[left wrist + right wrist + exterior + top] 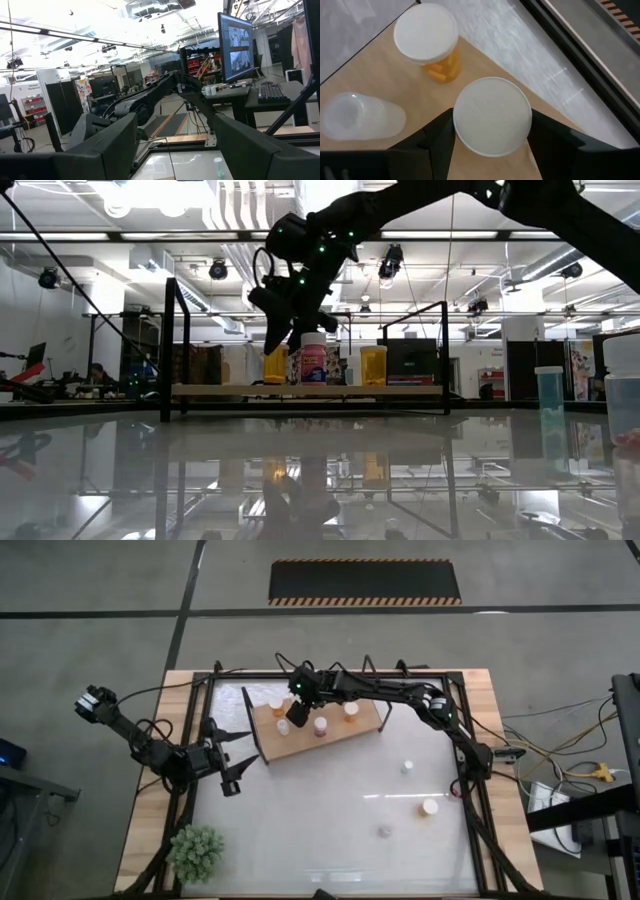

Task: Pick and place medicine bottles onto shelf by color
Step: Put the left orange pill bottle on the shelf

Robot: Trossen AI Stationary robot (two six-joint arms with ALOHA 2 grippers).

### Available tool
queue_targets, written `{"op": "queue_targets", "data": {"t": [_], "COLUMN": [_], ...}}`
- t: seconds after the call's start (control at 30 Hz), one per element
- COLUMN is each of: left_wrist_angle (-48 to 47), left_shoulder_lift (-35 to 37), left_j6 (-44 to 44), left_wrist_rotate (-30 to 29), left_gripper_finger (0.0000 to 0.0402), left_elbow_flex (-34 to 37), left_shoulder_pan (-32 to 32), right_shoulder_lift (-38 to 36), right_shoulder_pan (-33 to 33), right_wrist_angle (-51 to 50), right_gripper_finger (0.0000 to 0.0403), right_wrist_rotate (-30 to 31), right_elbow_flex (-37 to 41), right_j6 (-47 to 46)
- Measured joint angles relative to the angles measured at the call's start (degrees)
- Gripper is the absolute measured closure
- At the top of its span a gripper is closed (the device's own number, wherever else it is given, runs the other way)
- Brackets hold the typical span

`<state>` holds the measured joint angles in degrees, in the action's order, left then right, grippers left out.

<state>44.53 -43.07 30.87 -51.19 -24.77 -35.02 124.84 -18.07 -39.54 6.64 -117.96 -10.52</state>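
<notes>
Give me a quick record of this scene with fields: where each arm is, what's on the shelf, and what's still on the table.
right pincer: over the shelf, fingers either side of a white-capped bottle
left pincer: open, waiting at the table's left side
on shelf: four bottles, including an orange bottle and a pinkish bottle
still on table: three bottles, one being an orange-tinted bottle
other: green plant at near-left corner

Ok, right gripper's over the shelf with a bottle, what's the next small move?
Probably ease the right gripper straight down to seat the bottle before opening. Its fingers are shut on the white-capped bottle above the shelf, next to an orange bottle, but no view shows whether its base touches the board. The left gripper waits open at the table's left.
</notes>
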Motion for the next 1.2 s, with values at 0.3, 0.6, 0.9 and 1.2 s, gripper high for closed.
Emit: {"op": "queue_targets", "data": {"t": [0.3, 0.6, 0.9, 1.2], "left_wrist_angle": [0.0, 0.0, 0.0, 0.0], "left_shoulder_lift": [0.0, 0.2, 0.2, 0.1], "left_j6": [0.1, 0.1, 0.1, 0.0], "left_wrist_rotate": [0.0, 0.0, 0.0, 0.0], "left_gripper_finger": [0.0155, 0.0155, 0.0155, 0.0155], "left_elbow_flex": [0.0, 0.0, 0.0, 0.0], "left_shoulder_pan": [0.0, 0.0, 0.0, 0.0], "right_shoulder_lift": [0.0, 0.0, 0.0, 0.0], "right_shoulder_pan": [0.0, 0.0, 0.0, 0.0], "right_wrist_angle": [0.0, 0.0, -0.1, -0.1], "right_gripper_finger": [0.019, 0.019, 0.0181, 0.0163], "right_wrist_rotate": [-0.1, -0.7, -0.7, -0.6], "right_elbow_flex": [0.4, 0.4, 0.4, 0.4], "right_j6": [0.1, 0.1, 1.5, 0.3]}}
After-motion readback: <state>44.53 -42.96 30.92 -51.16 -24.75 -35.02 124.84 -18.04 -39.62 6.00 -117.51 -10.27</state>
